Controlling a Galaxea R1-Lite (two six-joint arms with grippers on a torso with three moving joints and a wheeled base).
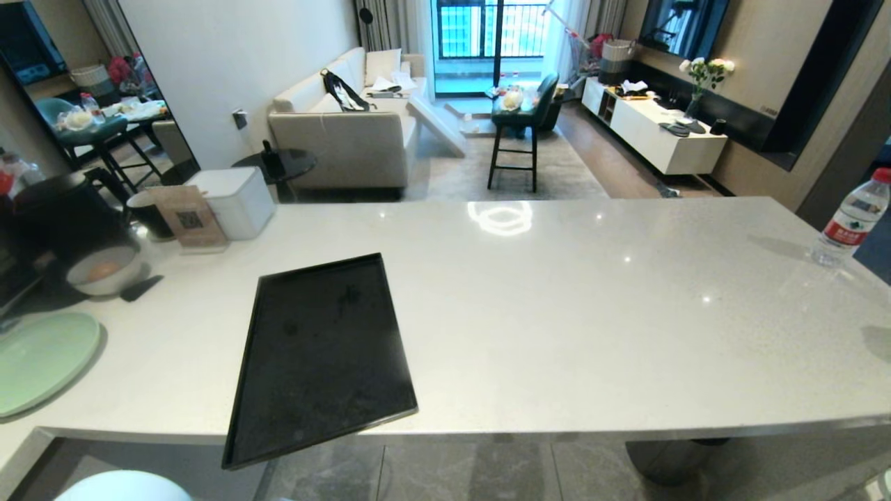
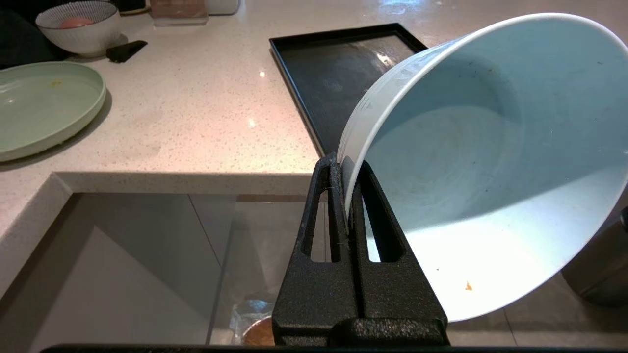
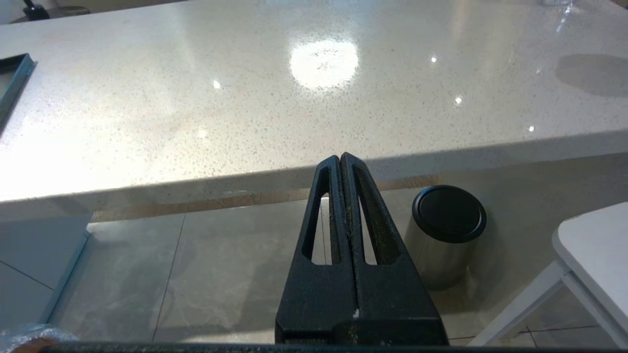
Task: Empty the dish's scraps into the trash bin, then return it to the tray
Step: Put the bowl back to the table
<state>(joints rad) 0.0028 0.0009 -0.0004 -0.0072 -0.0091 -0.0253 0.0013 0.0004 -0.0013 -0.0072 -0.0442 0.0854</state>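
Note:
The pale blue-white dish [image 2: 490, 147] hangs tipped on its side in front of the counter edge, and my left gripper [image 2: 342, 164] is shut on its rim. Inside it I see only one tiny orange crumb [image 2: 468, 286]; no other scraps are in view. A sliver of the dish [image 1: 122, 486] shows low in the head view. The trash bin [image 2: 252, 326], brownish inside with a crinkly bag, peeks out on the floor beneath the gripper. The black tray [image 1: 327, 355] lies empty on the counter, one corner overhanging the front edge. My right gripper [image 3: 340, 159] is shut and empty, above counter height.
On the white counter [image 1: 557, 313], a mint-green plate [image 1: 42, 362] and a white bowl with a dark rim [image 1: 104, 271] sit left of the tray. A water bottle [image 1: 849, 219] stands far right. A steel cylinder with a black top [image 3: 449, 220] stands on the floor beside a white surface [image 3: 593, 255].

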